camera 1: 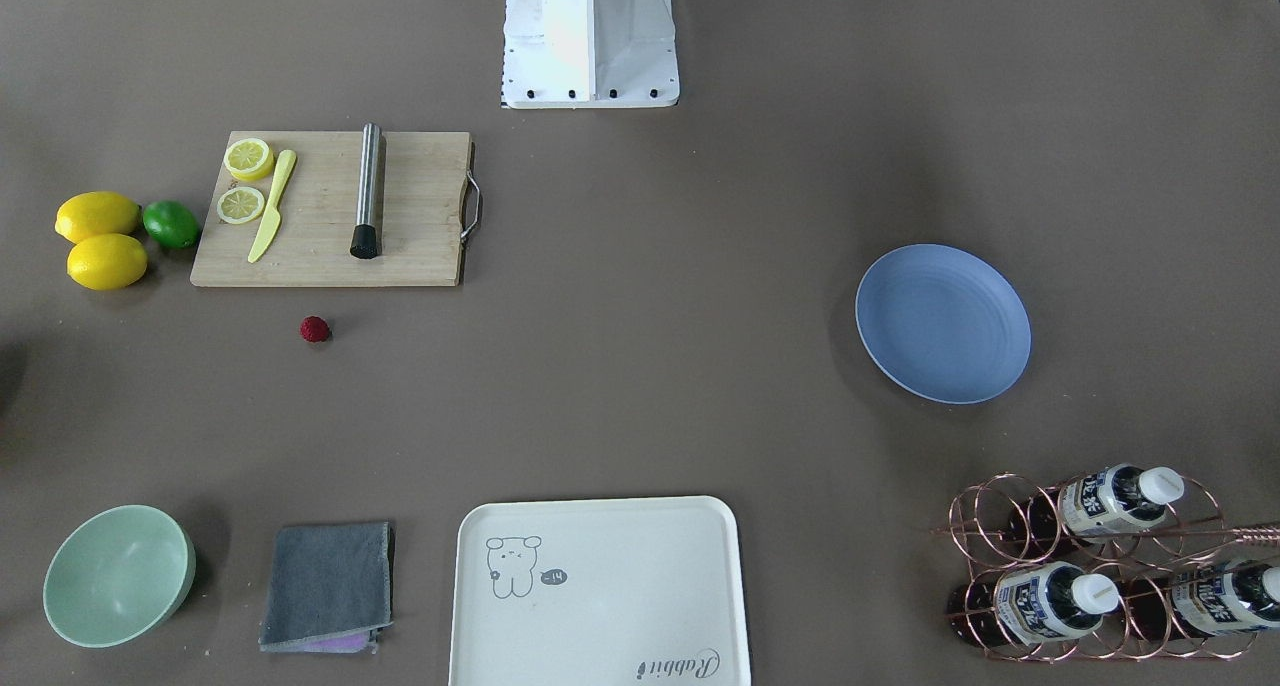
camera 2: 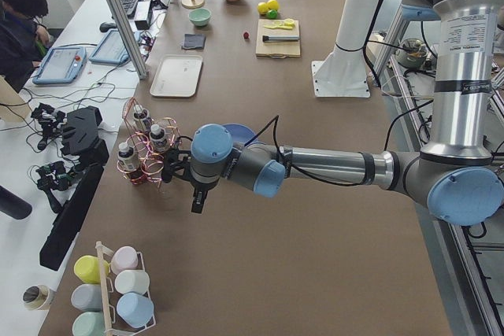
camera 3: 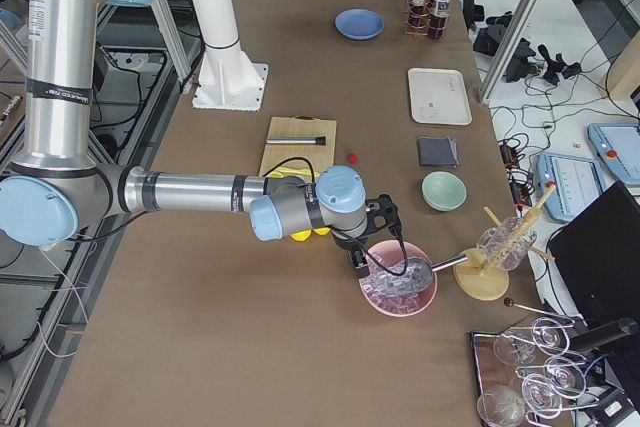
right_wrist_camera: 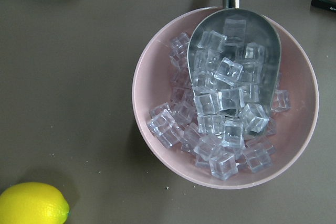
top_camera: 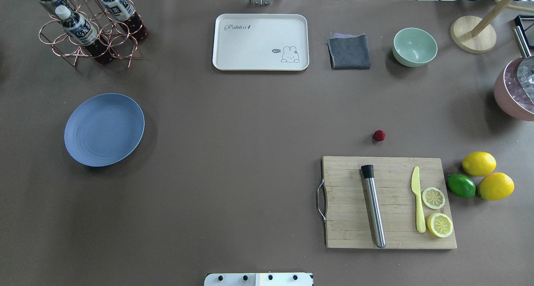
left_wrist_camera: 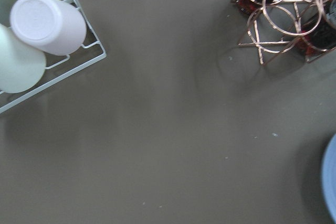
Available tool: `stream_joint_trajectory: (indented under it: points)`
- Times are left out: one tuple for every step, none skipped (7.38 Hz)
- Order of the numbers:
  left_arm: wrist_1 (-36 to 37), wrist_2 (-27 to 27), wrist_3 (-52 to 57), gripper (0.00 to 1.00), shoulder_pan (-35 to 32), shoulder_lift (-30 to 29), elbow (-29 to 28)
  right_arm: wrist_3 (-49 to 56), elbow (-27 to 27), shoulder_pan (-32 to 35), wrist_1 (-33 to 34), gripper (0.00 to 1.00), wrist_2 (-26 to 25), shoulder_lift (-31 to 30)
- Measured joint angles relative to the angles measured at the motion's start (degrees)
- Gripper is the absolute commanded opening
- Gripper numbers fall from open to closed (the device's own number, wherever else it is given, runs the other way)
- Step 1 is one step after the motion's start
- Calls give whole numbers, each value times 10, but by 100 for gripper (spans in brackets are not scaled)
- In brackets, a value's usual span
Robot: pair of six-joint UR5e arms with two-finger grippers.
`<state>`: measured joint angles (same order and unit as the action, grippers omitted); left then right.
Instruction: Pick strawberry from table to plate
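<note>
The small dark-red strawberry (top_camera: 379,135) (camera 1: 315,329) lies on the brown table (top_camera: 233,123), just beyond the cutting board's far edge. The blue plate (top_camera: 104,129) (camera 1: 942,323) sits bare on the robot's left side, far from the berry. My left gripper (camera 2: 197,198) shows only in the exterior left view, hanging near the bottle rack short of the plate; I cannot tell whether it is open or shut. My right gripper (camera 3: 360,259) shows only in the exterior right view, over a pink bowl of ice, and there too I cannot tell.
A wooden cutting board (top_camera: 390,202) holds a metal muddler, a yellow knife and lemon halves. Beside it lie two lemons (top_camera: 479,163) and a lime (top_camera: 461,185). Along the far edge stand a cream tray (top_camera: 260,42), grey cloth (top_camera: 349,51), mint bowl (top_camera: 414,46) and bottle rack (top_camera: 89,27). The pink ice bowl (right_wrist_camera: 226,98) holds a scoop.
</note>
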<state>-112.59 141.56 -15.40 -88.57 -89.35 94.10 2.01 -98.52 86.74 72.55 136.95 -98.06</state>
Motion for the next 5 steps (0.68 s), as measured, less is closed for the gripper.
stream_joint_trajectory:
  points:
    - [-21, 4, -22, 98, 20, 0, -1, -33, -9, -19, -6, 100, -5, 1]
    - [-42, 5, -50, 98, 38, -1, 0, -65, -13, -39, -22, 100, -14, 0]
    - [-74, 4, -84, 98, 59, -5, -1, -97, -15, -57, -41, 100, -23, 0]
    - [-103, 1, -117, 98, 87, -11, -5, -125, -15, -76, -57, 100, -33, 0]
    - [-118, -14, -142, 98, 120, -15, -9, -160, -16, -100, -74, 100, -43, 2]
